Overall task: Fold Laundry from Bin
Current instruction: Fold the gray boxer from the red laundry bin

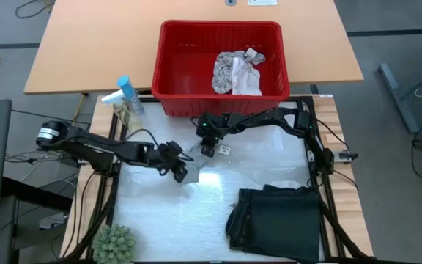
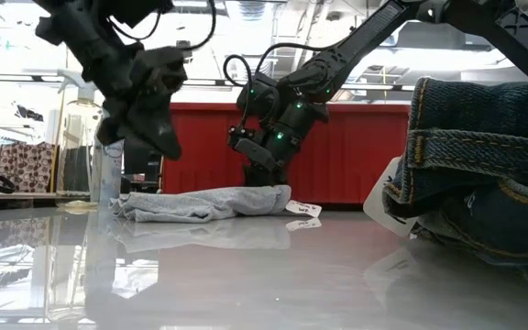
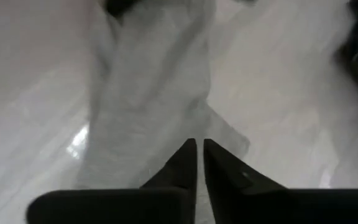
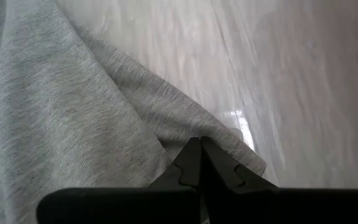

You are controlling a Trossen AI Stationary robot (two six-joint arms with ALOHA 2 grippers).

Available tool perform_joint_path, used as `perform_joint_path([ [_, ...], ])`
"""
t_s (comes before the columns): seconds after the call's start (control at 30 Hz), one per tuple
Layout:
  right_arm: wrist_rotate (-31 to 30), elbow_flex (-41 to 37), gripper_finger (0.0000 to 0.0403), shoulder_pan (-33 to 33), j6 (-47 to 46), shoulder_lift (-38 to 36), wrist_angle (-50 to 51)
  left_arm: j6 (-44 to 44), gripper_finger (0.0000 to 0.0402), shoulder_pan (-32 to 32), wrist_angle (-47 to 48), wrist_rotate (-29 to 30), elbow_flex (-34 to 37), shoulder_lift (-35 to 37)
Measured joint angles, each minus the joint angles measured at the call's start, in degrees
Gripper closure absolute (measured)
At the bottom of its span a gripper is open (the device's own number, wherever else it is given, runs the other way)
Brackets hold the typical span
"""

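Observation:
A small light-grey cloth [image 2: 200,203] lies bunched on the glossy white table top, in front of the red bin [image 1: 173,70]. A white-grey leaf-patterned cloth [image 1: 234,71] lies in the bin. The dark garment [image 1: 277,220] lies folded at the near right. My right gripper [image 2: 271,183] is shut on the grey cloth's right end. My left gripper [image 2: 165,147] is shut and hangs above the cloth's left end, clear of it; the cloth shows below its fingers in the left wrist view [image 3: 148,93]. My right gripper pinches the grey cloth at a folded edge of its right end [image 4: 185,134] between its two fingers, coming from above and slanting down. One layer or several, I cannot tell. The cloth lies slack on the table [image 2: 191,206].
A spray bottle [image 1: 127,95] stands at the far left and a small green plant [image 1: 114,244] at the near left corner. A small white tag [image 2: 302,210] lies on the table by the cloth's right end. The bin's wall [image 2: 365,151] stands close behind both grippers.

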State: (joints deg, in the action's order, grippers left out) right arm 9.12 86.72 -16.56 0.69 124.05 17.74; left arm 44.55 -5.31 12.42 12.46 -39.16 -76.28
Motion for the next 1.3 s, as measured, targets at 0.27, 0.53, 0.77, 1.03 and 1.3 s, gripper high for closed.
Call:
perform_joint_path([
  [0.27,0.0,0.0,0.0372,0.0,0.0,0.0,0.0,1.3,0.0401,-4.6,-2.5,-1.5,0.0,-10.4],
  [0.53,-0.1,0.0,0.037,-0.6,-2.9,-1.1,2.2,3.2,0.0401,-5.5,-4.0,-1.0,-0.2,-16.1],
  [0.77,0.1,2.3,0.0322,-3.3,-0.4,-6.2,8.5,2.4,0.0401,-5.6,-3.4,-1.0,-0.2,-16.2],
  [1.03,8.8,2.6,0.0214,-2.6,15.9,-10.6,15.2,1.8,0.0401,-6.2,-3.3,-1.1,-0.1,-16.3],
  [1.3,5.7,2.6,0.0149,2.4,22.8,-7.2,13.7,-0.5,0.0401,-8.7,-3.2,-2.6,-0.1,-16.4],
])
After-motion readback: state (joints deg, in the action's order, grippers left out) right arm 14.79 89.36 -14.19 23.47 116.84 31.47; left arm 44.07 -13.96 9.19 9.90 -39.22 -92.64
